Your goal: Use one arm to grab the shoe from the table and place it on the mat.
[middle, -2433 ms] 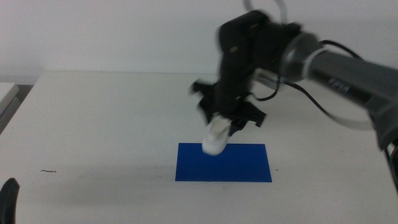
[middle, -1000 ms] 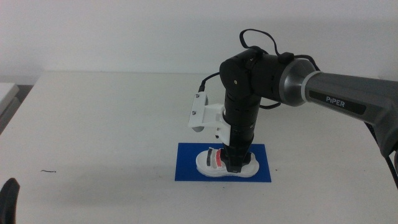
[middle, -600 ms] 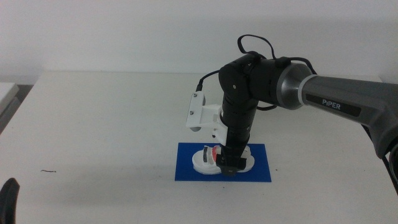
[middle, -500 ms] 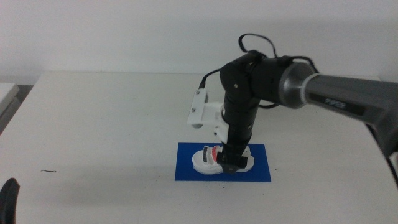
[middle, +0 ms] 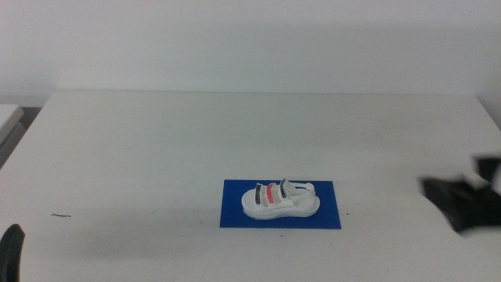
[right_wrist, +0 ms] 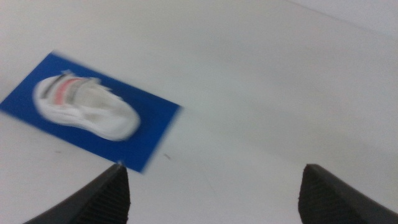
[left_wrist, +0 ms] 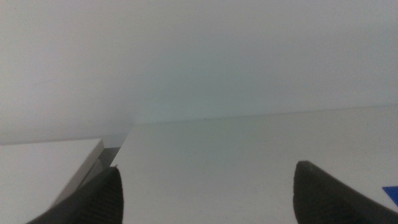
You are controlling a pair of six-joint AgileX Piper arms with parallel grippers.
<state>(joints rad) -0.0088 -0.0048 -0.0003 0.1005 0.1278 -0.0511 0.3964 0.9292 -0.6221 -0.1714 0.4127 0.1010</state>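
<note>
The white shoe (middle: 279, 200) with two dark straps and one red strap lies upright on the blue mat (middle: 235, 213) in the middle of the white table (middle: 156, 149). Nothing touches it. The right wrist view also shows the shoe (right_wrist: 84, 109) on the mat (right_wrist: 152, 127), far off from that gripper. My right gripper (middle: 466, 205) is a dark blur at the table's right edge; its jaws stand wide apart and empty (right_wrist: 214, 186). My left gripper (left_wrist: 205, 193) is open and empty, and shows as a dark tip (middle: 9, 251) at the bottom left corner.
A small dark mark (middle: 61, 215) lies on the table at the front left. A white block (left_wrist: 43, 168) stands beside the table's left edge, with a gap between. A sliver of the mat (left_wrist: 392, 193) shows in the left wrist view.
My right gripper let go of the shoe on the mat and the arm pulled back to the right edge of the table. The shoe now lies flat and free.
</note>
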